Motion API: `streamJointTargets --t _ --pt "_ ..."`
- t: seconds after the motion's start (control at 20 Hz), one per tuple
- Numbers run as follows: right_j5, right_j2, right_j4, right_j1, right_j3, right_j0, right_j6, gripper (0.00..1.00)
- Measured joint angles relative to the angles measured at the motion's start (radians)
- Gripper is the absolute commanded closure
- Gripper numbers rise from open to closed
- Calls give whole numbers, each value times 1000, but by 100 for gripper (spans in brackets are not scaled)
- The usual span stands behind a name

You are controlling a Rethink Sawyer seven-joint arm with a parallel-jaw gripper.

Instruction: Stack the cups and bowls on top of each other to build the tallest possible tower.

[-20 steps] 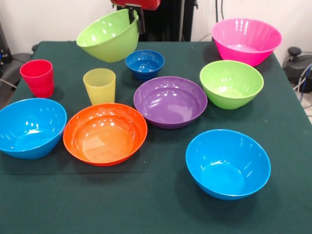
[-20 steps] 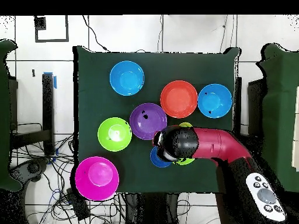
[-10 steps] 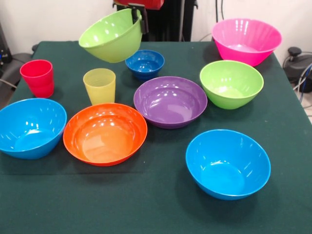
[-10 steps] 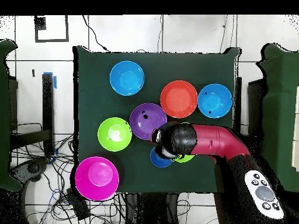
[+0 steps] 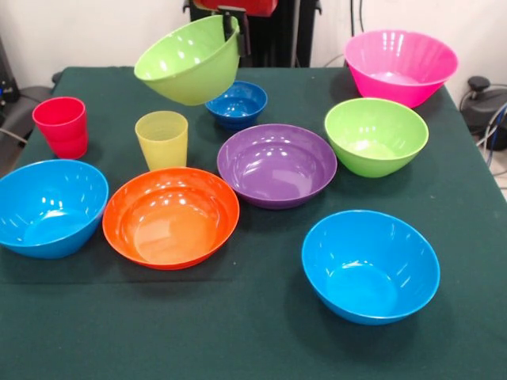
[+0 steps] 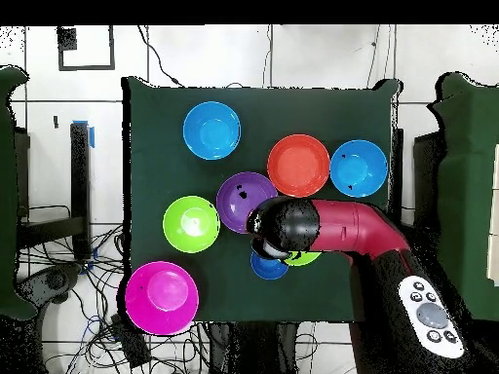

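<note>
We have one lime green bowl (image 5: 190, 62) in the air, tilted with its mouth turned toward the red cup's side of the surface (image 5: 253, 340), pinched at its rim by the claw (image 5: 230, 24); the claw is closed on that rim at the bowl's upper side. The bowl hangs above the back part of the surface, just over and partly in front of the small dark blue bowl (image 5: 237, 103), which sits alone with nothing nested in it yet.

Beside it stand the yellow cup (image 5: 162, 139) and, nearer the side edge, the red cup (image 5: 61, 126). The purple bowl (image 5: 276, 165) lies toward the middle, the orange bowl (image 5: 170, 216) in front of the yellow cup, the second lime green bowl (image 5: 375, 135) beside the purple one, and the big pink bowl (image 5: 400, 66) at a back corner. One light blue bowl (image 5: 49, 207) rests at a side edge, the other (image 5: 370, 264) toward the front.

We judge this the carrying step of the first placement: no tower stands yet. Next we would need to centre the held bowl over the dark blue one, level it, lower it and release. The tilt could make it land crooked.
</note>
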Motion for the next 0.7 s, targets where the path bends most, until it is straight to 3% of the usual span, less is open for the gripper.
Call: streamJointTargets --t 0.7 --pt "0 -9 0 28 -10 58 0 100"
